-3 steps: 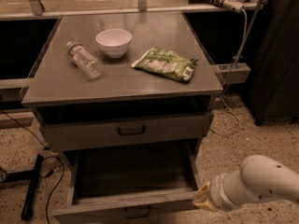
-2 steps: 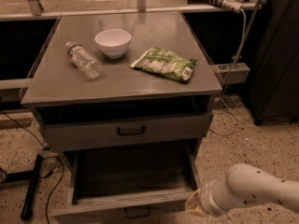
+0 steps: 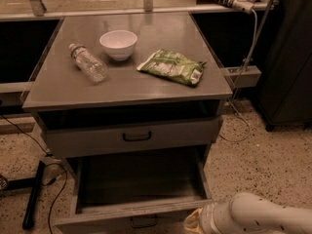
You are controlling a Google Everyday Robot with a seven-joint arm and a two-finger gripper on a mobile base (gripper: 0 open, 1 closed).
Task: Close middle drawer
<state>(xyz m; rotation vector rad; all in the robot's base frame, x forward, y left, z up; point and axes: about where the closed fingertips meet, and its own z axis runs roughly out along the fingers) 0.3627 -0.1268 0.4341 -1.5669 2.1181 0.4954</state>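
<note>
Pushing from where the gripper sits now, at about 5 o'clock in the view and just beside the right end of the drawer front, looks like the main risk. A shove on that one corner could skew the middle drawer on its runners and jam it part-way, so contact nearer its black handle at 6 o'clock would be safer. The drawer is pulled well out beneath the top drawer, its box bare inside, with its front cut off by the lower edge of the view. The gripper is closed. If it were spread wide, it might catch on the drawer's right side wall rather than meet the flat front. A hard slam could also shake the cabinet top and set the plastic bottle rolling, as it lies on its side at 10 o'clock, near the edge. By count: one white bowl at 11 o'clock, one bottle, one green snack bag at 1 o'clock, two drawers in view, two bar handles, one gripper on one white arm. No third drawer shows here.
</note>
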